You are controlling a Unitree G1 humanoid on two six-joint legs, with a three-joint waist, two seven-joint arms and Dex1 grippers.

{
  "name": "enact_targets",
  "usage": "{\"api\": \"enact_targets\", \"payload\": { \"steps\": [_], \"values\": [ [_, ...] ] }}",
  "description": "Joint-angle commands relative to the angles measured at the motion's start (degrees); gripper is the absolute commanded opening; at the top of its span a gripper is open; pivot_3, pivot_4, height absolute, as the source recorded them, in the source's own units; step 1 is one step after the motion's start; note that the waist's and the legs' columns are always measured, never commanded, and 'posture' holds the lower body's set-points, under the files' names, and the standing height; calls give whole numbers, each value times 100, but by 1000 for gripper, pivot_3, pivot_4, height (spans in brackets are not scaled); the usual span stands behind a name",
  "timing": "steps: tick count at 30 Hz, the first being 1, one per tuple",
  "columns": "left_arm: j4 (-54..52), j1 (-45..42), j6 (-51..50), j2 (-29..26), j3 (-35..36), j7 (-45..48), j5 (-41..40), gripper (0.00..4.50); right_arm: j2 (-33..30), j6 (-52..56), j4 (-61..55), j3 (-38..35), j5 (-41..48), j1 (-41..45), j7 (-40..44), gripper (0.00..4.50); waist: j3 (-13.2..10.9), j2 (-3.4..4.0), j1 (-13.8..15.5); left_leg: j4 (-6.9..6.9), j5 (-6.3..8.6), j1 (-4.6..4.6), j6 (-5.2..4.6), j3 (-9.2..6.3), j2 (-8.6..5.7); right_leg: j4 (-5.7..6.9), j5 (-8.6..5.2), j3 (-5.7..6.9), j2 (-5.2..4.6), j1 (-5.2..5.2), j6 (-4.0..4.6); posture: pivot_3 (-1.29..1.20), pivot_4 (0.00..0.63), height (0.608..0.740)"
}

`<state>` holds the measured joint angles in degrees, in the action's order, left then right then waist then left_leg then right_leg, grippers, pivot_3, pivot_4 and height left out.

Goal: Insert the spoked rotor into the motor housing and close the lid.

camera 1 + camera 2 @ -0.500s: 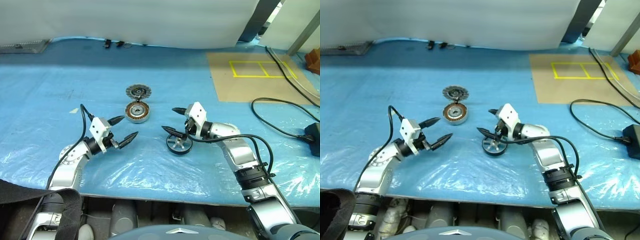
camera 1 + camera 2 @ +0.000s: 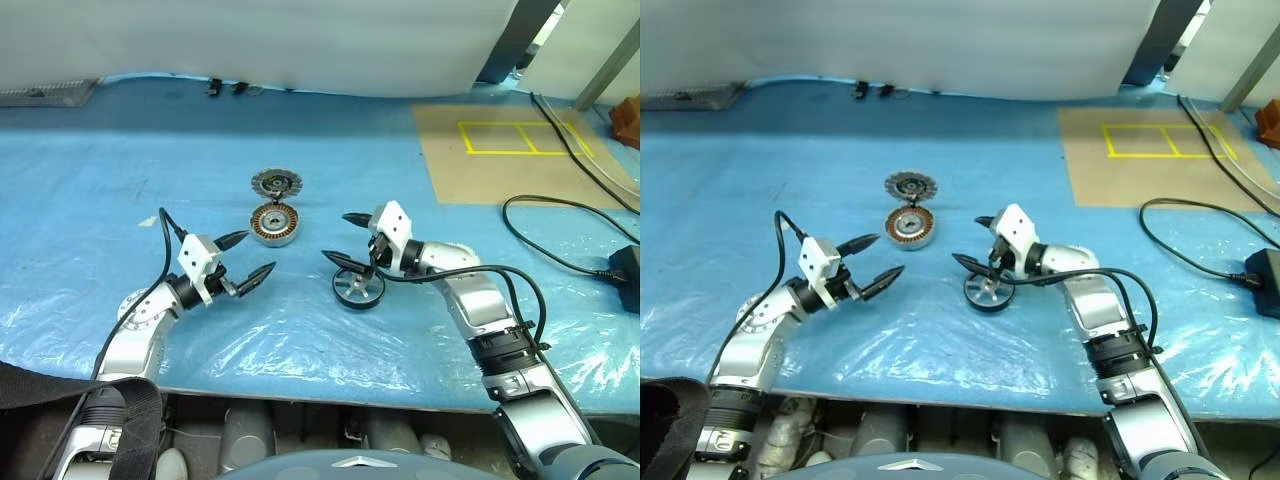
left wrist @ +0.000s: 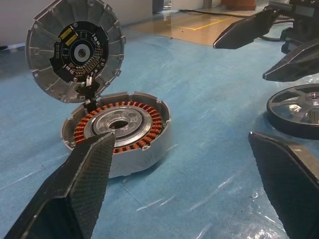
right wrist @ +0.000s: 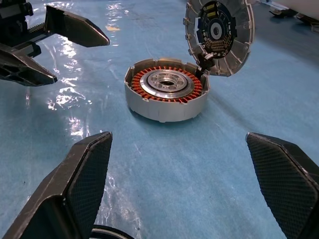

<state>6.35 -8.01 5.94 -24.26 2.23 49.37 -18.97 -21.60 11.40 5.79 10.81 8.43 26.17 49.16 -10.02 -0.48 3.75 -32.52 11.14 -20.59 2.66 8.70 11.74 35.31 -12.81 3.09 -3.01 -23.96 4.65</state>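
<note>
The spoked rotor (image 2: 358,288), black-rimmed with silver spokes, lies flat on the blue sheet. My right gripper (image 2: 336,237) hovers open just beyond and left of it, with nothing between its fingers. The motor housing (image 2: 275,223) stands further back at the centre, its copper windings (image 4: 167,83) exposed. The lid (image 2: 277,184), a grey finned disc, stands tilted up behind the housing, joined to it at the rim. My left gripper (image 2: 258,253) is open and empty, a short way to the near left of the housing. In the left wrist view the housing (image 3: 117,132), lid (image 3: 75,47) and rotor (image 3: 299,117) appear.
A brown board with yellow tape (image 2: 510,150) lies at the back right. Black cables (image 2: 560,235) and a power adapter (image 2: 625,265) trail along the right side. Small dark items (image 2: 228,88) sit by the white back wall. The table's front edge runs just below both arms.
</note>
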Motion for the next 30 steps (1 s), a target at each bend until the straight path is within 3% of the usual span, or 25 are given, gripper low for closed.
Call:
{"api": "enact_targets", "payload": {
  "steps": [1, 8, 18, 30],
  "values": [
    [-425, 285, 84, -56, 232, -174, -47, 4477, 130, 266, 80, 228, -11, 427, 162, 4500, 0, 0, -28, 0, 0, 0, 0, 0, 0, 0, 0, 0, 0, 0, 0, 0, 150, 740],
    [-1024, 912, 58, 56, 388, -561, -88, 4477, 636, 350, 984, 764, -375, 1476, 304, 4500, 0, 0, -134, 0, 0, -3, 0, 0, 1, 2, 0, 0, 0, -2, 2, 0, 150, 740],
    [-1384, 1483, 284, 303, 461, -1033, 28, 4477, 1570, 646, 3176, 1452, -1227, 3191, 327, 4500, -3, 3, -137, -1, 1, -7, 1, 1, 4, 5, -1, 0, 0, -9, 4, 0, 150, 740],
    [-1642, 1929, 393, 313, 508, -1298, 53, 4477, 2107, 255, 4507, 1419, -1574, 3849, 465, 4500, -6, 9, -132, -8, 4, -9, -4, 3, 7, 20, -4, 0, 0, -16, 9, 0, 150, 740]
  ]
}}
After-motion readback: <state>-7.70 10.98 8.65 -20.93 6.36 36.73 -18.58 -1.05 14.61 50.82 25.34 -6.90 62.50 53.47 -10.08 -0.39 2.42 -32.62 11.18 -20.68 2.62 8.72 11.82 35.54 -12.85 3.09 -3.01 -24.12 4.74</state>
